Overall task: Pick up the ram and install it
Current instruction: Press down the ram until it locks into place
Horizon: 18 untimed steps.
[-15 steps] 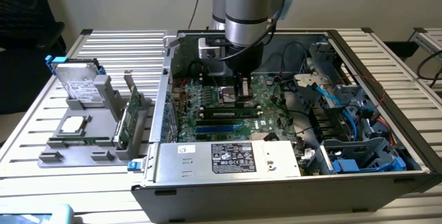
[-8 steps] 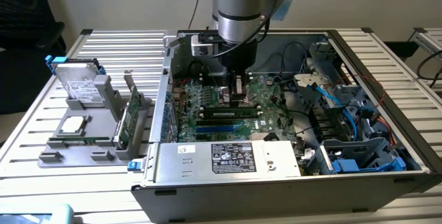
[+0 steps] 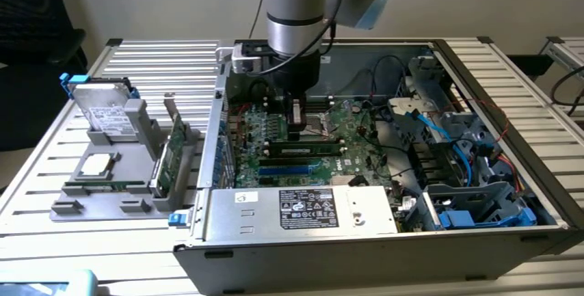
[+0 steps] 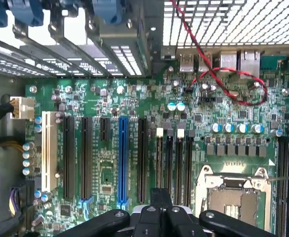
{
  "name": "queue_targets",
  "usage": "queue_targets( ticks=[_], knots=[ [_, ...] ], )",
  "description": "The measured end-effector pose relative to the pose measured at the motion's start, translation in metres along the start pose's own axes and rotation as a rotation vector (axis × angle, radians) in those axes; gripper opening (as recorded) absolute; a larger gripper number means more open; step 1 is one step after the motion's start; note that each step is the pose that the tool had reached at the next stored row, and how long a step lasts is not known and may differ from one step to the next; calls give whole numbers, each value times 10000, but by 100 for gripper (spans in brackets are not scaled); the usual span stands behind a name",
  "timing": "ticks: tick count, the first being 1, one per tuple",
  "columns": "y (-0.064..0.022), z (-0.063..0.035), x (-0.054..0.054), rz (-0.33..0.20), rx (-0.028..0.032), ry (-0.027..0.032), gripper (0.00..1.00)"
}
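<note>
**Closed gripper low over the motherboard, memory stick seated in its slot**

The black two-fingered gripper (image 3: pixel 299 119) on the grey Universal Robots arm (image 3: pixel 294 16) hangs inside the open grey metal computer case (image 3: pixel 383 241), its fingers (image 4: pixel 160 197) pressed together with nothing between them. It sits just above the green motherboard (image 4: pixel 109 163), near the silver square processor socket (image 4: pixel 230 197).

The ram (image 3: pixel 306 150), a long, narrow, dark-chipped green stick, lies in a memory slot on the board, just in front of the gripper and apart from it (whether it is fully latched I cannot tell).

Outside the case, on the exterior view's left, a grey plastic holder (image 3: pixel 100 197) on the slatted aluminium table (image 3: pixel 164 63) carries a silver hard drive (image 3: pixel 102 115), a green expansion card with a metal bracket (image 3: pixel 174 152) and a square processor chip (image 3: pixel 95 166).
</note>
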State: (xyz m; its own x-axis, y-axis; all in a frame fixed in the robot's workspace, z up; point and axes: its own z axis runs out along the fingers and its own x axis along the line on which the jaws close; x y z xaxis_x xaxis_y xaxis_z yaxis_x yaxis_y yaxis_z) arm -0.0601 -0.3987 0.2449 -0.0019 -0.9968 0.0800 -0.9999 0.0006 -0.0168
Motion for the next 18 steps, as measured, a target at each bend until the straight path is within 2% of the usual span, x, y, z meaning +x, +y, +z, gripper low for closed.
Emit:
queue_targets(
  ticks=[6, 11, 15, 18],
  knots=[
    [80, 11, -1, 3, 6, -18, 11],
    [84, 42, -2, 15, 4, -16, 11],
    [94, 46, -3, 41, -12, -17, 11],
    [105, 58, -4, 74, -45, -18, 11]
  ],
)
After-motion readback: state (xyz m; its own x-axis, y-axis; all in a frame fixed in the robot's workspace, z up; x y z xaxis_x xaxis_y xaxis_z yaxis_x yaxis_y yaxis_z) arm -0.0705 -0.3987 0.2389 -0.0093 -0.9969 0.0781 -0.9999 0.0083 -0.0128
